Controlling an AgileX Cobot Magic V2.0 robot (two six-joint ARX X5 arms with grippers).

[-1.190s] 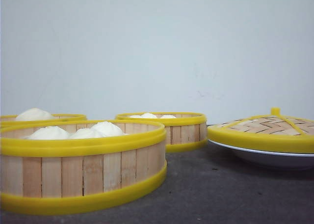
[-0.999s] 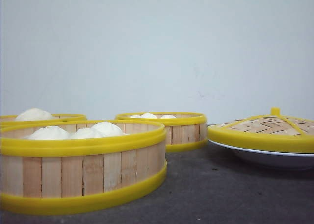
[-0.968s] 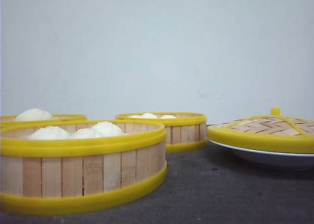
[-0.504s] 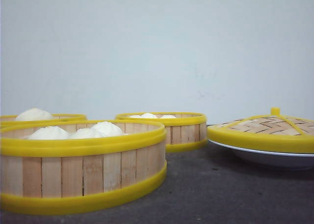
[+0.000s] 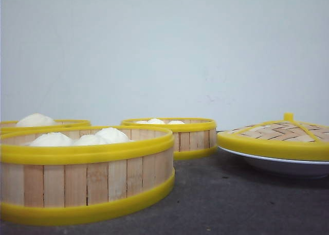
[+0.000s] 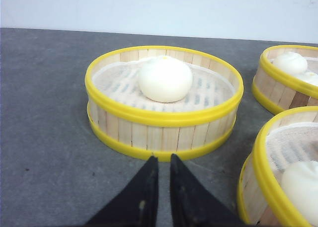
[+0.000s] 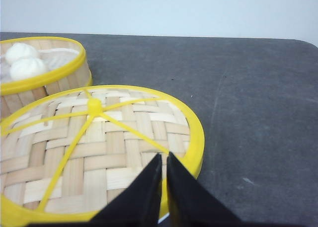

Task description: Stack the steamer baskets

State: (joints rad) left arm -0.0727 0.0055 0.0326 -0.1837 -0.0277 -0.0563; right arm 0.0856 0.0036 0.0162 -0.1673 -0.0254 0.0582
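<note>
Three steamer baskets stand apart on the dark table, each holding white buns. In the front view one basket is near left, one sits behind it, and one is mid-table. My left gripper is shut and empty, tips just short of the one-bun basket. Two more baskets lie beside it. My right gripper is shut and empty over the woven lid, with a basket beyond. Neither gripper shows in the front view.
The woven lid with its yellow rim and knob rests on a shallow white plate at the right. Dark grey table stretches beyond the lid. A pale wall closes the back.
</note>
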